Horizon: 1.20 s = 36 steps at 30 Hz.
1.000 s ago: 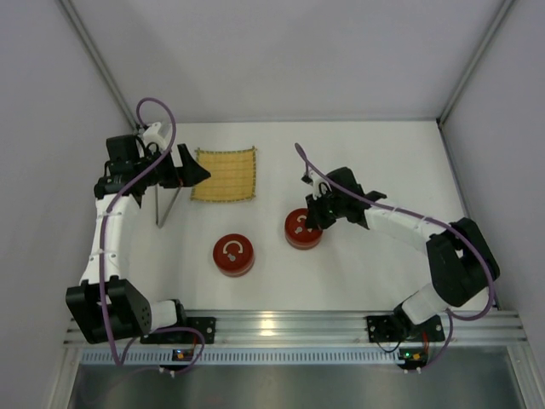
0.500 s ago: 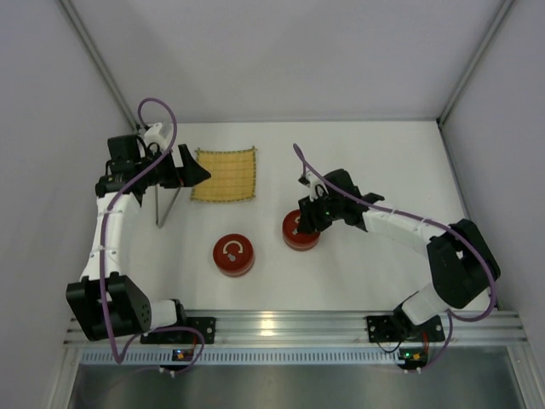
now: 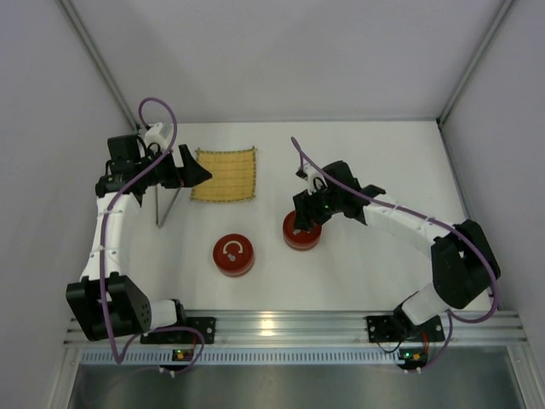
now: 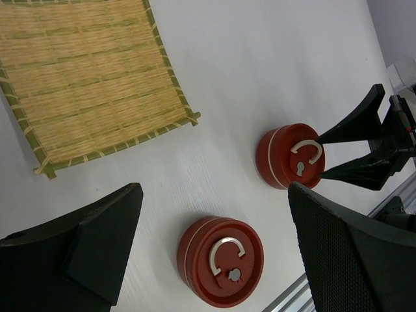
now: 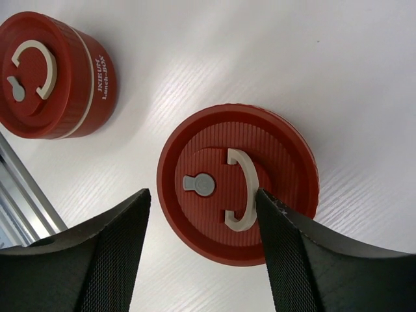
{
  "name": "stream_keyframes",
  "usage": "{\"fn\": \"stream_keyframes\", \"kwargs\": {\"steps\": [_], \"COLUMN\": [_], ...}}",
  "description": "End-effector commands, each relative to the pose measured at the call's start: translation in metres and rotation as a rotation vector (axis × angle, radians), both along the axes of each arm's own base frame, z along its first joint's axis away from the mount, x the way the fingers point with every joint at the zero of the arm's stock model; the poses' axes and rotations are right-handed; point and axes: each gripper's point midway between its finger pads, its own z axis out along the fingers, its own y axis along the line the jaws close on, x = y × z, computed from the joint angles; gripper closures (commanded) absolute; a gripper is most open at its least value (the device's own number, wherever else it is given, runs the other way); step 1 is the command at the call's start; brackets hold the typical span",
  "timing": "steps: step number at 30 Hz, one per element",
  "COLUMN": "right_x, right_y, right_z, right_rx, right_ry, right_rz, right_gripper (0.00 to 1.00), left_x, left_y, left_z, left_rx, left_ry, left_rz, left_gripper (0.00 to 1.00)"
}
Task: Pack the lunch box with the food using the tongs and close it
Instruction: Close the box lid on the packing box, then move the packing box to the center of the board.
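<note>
Lunch box (image 5: 214,149) centred beneath right jaws | right jaws apart | left jaws wide apart, empty

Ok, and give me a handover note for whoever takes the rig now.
Left gripper open, empty, beside the yellow mat.
Right gripper open over the right lunch box, jaws either side of its lid handle, not gripping.
Tongs lie on the table left of the mat; left lunch box is lidded too.
No food shows anywhere.
Done: both boxes look closed. Left: likely just withdrawing; contents cannot be checked.
</note>
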Motion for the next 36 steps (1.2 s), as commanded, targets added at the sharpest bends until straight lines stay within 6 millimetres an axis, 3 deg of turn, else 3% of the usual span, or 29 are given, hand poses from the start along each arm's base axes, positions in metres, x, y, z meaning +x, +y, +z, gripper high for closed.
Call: {"fn": "stream_keyframes", "kwargs": {"steps": [1,8,11,19,23,26,30,36], "right_x": [0.006,0.032,0.036,0.026,0.042,0.054,0.061,0.051], "right_y": [0.005,-0.005,-0.005,-0.004,-0.017,-0.029,-0.031,-0.026], "right_z": [0.027,0.052,0.051,0.020,0.008,-0.004,-0.006,-0.010], "right_rx": [0.016,-0.011,-0.040,-0.086,-0.101,-0.112,-0.085,-0.047], "right_ry": [-0.074,-0.180,-0.190,-0.067,-0.040,0.000,0.028,0.093], "right_rz": [0.014,0.035,0.068,0.170,0.164,0.158,0.165,0.214], "right_gripper": [0.34,0.34,0.37,0.40,0.43,0.45,0.46,0.49], "left_x": [0.002,0.002,0.002,-0.002,-0.017,-0.040,-0.061,-0.080], "left_y": [-0.004,-0.004,-0.007,-0.014,-0.034,-0.047,-0.042,-0.030], "left_z": [0.004,0.001,0.000,-0.002,-0.027,-0.061,-0.097,-0.120], "left_rx": [-0.013,-0.009,-0.005,0.013,0.151,0.228,0.286,0.355], "left_ry": [-0.032,-0.032,-0.030,-0.032,0.013,0.131,0.259,0.310], "left_rz": [-0.027,-0.031,-0.040,-0.088,-0.241,-0.377,-0.445,-0.508], "left_gripper": [0.02,0.02,0.02,0.03,0.12,0.18,0.26,0.31]}}
